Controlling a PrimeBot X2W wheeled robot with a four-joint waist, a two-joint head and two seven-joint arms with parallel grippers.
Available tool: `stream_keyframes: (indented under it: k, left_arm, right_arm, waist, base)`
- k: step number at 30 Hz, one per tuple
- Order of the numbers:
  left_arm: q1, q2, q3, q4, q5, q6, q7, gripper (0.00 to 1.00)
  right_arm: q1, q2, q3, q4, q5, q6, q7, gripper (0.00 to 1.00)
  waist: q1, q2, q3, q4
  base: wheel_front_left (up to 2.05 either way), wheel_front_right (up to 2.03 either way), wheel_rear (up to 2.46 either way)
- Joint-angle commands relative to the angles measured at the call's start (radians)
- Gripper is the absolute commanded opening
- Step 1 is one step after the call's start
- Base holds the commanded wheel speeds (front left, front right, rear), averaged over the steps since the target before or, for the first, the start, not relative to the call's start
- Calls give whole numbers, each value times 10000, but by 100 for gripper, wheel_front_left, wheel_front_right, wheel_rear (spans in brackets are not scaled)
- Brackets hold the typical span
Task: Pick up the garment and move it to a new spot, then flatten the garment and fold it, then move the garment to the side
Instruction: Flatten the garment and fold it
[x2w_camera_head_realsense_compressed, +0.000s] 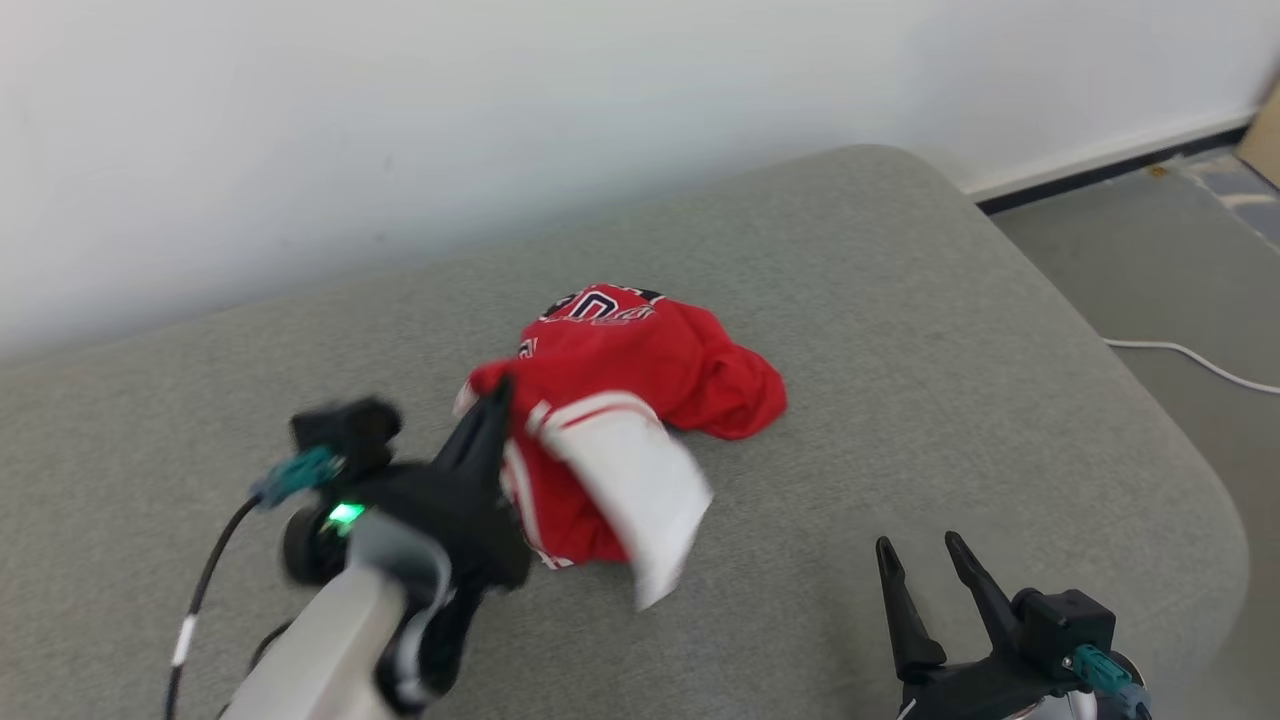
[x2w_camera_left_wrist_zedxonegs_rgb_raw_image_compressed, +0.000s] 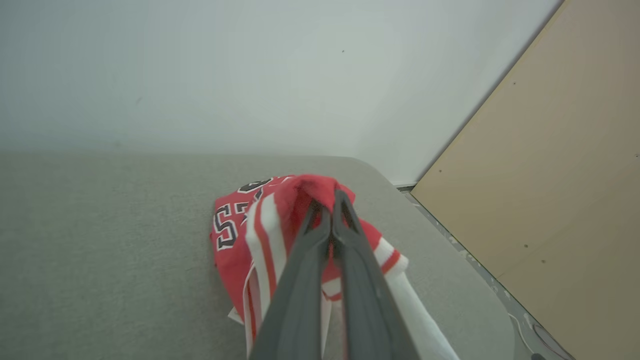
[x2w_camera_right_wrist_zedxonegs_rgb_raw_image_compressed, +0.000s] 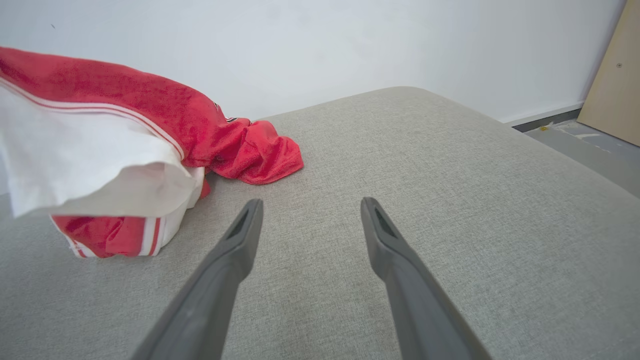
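while pinched in left gripper (x2w_camera_head_realsense_compressed: 497, 392), garment (x2w_camera_head_realsense_compressed: 640, 380) lifts off couch (x2w_camera_head_realsense_compressed: 900, 300)

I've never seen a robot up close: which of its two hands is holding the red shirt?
The left hand: it is pinched shut on a fold of the red shirt. The right hand stands open over the grey cushion, touching no cloth.
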Motion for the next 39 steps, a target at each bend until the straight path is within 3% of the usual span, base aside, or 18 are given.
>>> stream_keyframes:
  k: [1,6,11,17,22,39]
  left_arm:
    - [550,450,93,-188,-71,164,106,0]
    - [1810,2222,82,-395,520,962,677,0]
    - [2034,2924,9,-114,785,1403,1067,0]
    - [2001,3201,151,529,759,1540,1088,0]
    - [2161,3159,464,357,498,1960,1060,0]
    - [4372,3861,659,-3492,383,3359,1196,0]
  right_arm:
    - [83,-8,-7,-51,-58,-22,28,100]
    - [144,-13,116,-167,31,-23,149,100]
    - [94,-11,191,-212,40,-23,222,100]
    - [23,-11,252,-267,-83,-22,296,100]
    - [194,-8,58,-385,-244,-22,366,100]
    - [548,-10,-49,-779,-203,-23,604,100]
  waist:
    - [0,-1,-112,567]
    - [0,-1,-145,1125]
    - [0,-1,-112,1242]
    - [0,-1,-53,1107]
    - [0,-1,-69,1038]
    - [0,-1,-439,1990]
  base:
    - [0,0,0]
    - [0,0,0]
    - [0,0,0]
    - [0,0,0]
    - [0,0,0]
    - [0,0,0]
